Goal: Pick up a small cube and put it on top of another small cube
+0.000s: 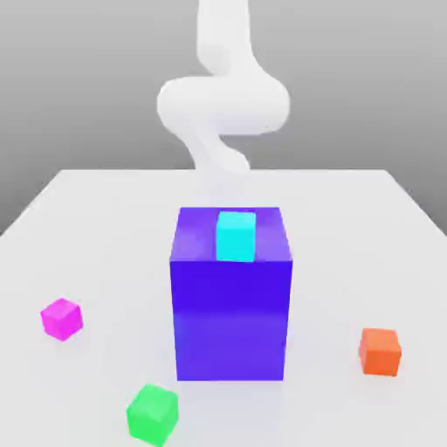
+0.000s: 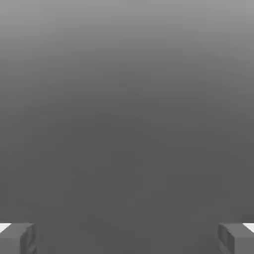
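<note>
The small magenta cube rests on the white table at the exterior view's left. The small green cube sits nearer the front edge, to the right of the magenta one and apart from it. My white arm rises behind the big blue-violet block, far from both cubes. In the hand view my gripper is open, its two grey fingertips stand wide apart, and only plain grey background lies between them.
The tall blue-violet block stands mid-table with a cyan cube on its top. An orange cube lies at the exterior view's right. Bare table surrounds the magenta and green cubes.
</note>
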Robot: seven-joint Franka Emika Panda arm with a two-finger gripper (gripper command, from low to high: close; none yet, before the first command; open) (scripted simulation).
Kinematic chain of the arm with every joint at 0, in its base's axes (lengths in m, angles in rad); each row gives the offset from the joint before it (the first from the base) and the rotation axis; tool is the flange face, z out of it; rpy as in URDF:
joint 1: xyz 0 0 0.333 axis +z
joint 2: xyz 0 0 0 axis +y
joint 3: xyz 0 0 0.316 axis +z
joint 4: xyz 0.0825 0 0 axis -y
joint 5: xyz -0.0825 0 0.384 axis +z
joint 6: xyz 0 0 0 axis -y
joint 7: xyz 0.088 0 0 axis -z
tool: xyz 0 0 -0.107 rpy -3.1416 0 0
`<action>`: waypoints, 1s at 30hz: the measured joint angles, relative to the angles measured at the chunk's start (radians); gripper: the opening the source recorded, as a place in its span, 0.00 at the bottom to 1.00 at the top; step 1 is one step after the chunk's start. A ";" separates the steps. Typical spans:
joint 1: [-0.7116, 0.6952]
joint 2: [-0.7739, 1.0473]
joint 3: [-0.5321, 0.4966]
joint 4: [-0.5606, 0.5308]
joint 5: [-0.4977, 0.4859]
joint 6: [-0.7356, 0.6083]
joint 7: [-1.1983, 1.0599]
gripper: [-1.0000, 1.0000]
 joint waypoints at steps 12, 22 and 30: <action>-0.003 0.193 -0.239 -0.098 0.083 0.109 -0.131 0.50; 0.003 0.390 -0.389 -0.181 0.147 0.203 -0.234 0.50; -0.002 0.550 -0.474 -0.248 0.200 0.281 -0.317 0.50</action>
